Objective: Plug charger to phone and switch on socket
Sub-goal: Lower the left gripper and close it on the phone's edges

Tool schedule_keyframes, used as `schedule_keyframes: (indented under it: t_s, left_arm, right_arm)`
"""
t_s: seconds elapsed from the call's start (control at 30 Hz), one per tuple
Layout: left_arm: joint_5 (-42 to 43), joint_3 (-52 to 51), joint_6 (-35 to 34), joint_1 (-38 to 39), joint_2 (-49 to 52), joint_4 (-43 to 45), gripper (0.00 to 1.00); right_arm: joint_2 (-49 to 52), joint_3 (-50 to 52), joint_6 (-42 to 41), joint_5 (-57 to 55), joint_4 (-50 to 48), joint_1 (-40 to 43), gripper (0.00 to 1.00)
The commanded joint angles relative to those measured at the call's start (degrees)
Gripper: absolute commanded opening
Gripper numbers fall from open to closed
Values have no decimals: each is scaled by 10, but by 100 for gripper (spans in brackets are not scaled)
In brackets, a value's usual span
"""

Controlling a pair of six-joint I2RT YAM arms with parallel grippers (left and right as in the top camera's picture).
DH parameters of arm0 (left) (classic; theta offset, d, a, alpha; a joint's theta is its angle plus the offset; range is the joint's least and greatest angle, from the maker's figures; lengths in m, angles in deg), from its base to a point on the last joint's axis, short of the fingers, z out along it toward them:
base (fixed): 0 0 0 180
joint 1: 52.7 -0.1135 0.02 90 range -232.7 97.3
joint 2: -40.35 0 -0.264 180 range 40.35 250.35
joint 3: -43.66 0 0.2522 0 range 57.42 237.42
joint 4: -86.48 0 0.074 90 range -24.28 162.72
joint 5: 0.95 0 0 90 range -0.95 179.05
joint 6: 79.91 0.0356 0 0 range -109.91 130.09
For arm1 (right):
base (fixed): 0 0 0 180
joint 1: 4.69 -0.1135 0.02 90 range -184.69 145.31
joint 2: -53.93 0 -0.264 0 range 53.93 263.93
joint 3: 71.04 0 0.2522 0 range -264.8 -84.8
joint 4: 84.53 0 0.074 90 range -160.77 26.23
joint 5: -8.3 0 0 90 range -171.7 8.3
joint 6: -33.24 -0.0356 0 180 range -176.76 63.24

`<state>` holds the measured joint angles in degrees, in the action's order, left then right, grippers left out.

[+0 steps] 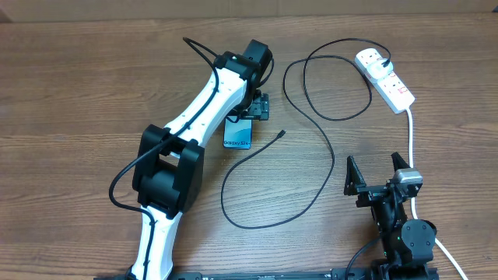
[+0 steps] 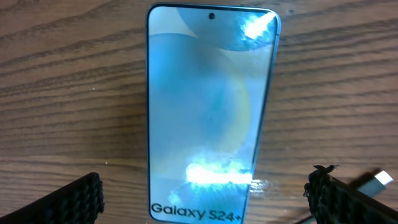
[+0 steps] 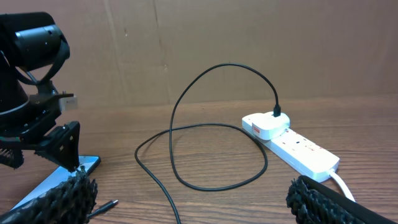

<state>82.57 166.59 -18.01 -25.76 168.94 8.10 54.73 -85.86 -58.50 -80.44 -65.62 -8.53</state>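
The phone (image 1: 238,134) lies flat on the wooden table with its blue screen lit; in the left wrist view the phone (image 2: 208,118) fills the middle. My left gripper (image 1: 250,117) hovers over its far end, open, with the fingers (image 2: 68,202) wide on either side of the phone and apart from it. The charger cable (image 1: 320,144) loops across the table. Its free connector (image 1: 282,134) lies just right of the phone, also seen as the connector (image 2: 379,182). Its plug (image 1: 387,61) sits in the white socket (image 1: 387,80). My right gripper (image 1: 379,173) stands open and empty near the front right.
The socket's thick white cord (image 1: 411,140) runs down past my right gripper toward the front edge. In the right wrist view the socket (image 3: 298,146) lies ahead to the right, with the cable loop (image 3: 186,124) in front. A cardboard wall (image 3: 217,37) backs the table.
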Motion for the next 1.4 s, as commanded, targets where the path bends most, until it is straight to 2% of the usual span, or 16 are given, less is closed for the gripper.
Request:
schedule_keyframes:
  t_s: [0.0, 0.13, 0.27, 1.03, 1.37]
  left_arm:
    - [1, 12, 13, -8, 27, 2, 100]
    - [10, 12, 14, -9, 43, 6, 100]
    - [50, 12, 54, -13, 49, 17, 100]
    - [24, -23, 59, -22, 52, 39, 100]
    - [61, -24, 82, -22, 52, 52, 100]
  right_arm:
    - [-6, 6, 1, 1, -3, -3, 100]
    - [-6, 6, 1, 1, -3, -3, 100]
    - [-6, 6, 1, 1, -3, -3, 100]
    - [-6, 6, 1, 1, -3, -3, 100]
    - [-6, 6, 1, 1, -3, -3, 100]
